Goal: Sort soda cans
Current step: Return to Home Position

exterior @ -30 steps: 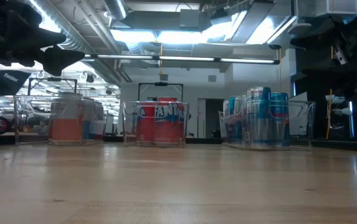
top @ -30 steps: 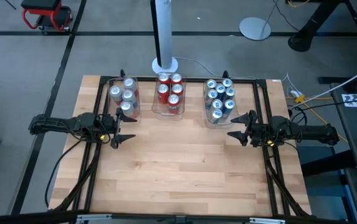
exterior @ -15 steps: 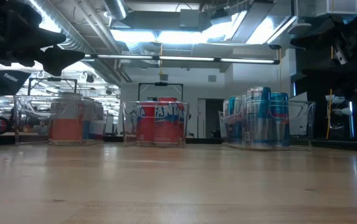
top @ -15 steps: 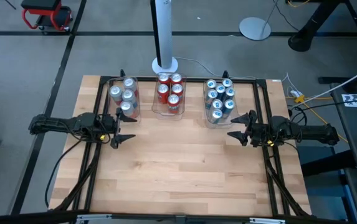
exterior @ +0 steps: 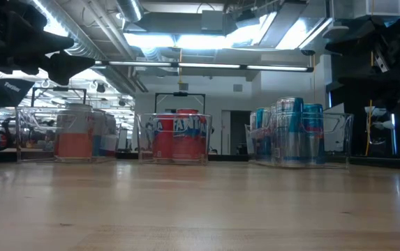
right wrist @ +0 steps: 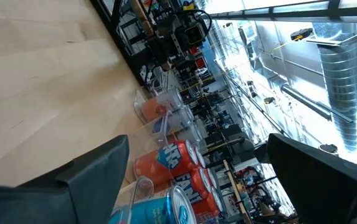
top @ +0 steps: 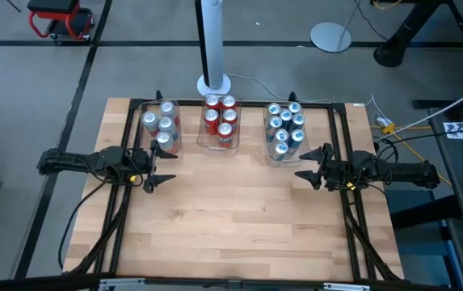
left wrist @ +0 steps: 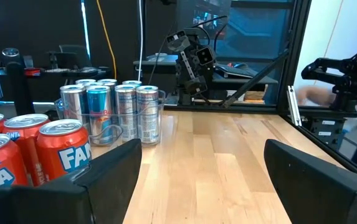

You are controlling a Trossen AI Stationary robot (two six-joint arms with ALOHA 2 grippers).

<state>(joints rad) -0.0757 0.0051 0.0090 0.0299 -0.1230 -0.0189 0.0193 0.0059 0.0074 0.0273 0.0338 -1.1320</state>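
The soda cans (top: 212, 115) are small cylinders with silver tops. They stand upright in three clear trays (top: 217, 148) set in a row across the upper middle of the high view, on the pale wooden desk (top: 239, 218). The left tray holds four pale cans (top: 165, 124), one showing an orange band in the low view. The centre tray holds about six red cans (top: 229, 115), and the right tray about seven blue-and-silver cans (top: 275, 123). Just below the trays, the left gripper (top: 165, 167) at centre left and the right gripper (top: 304, 164) at centre right hover with fingers spread wide, holding nothing.
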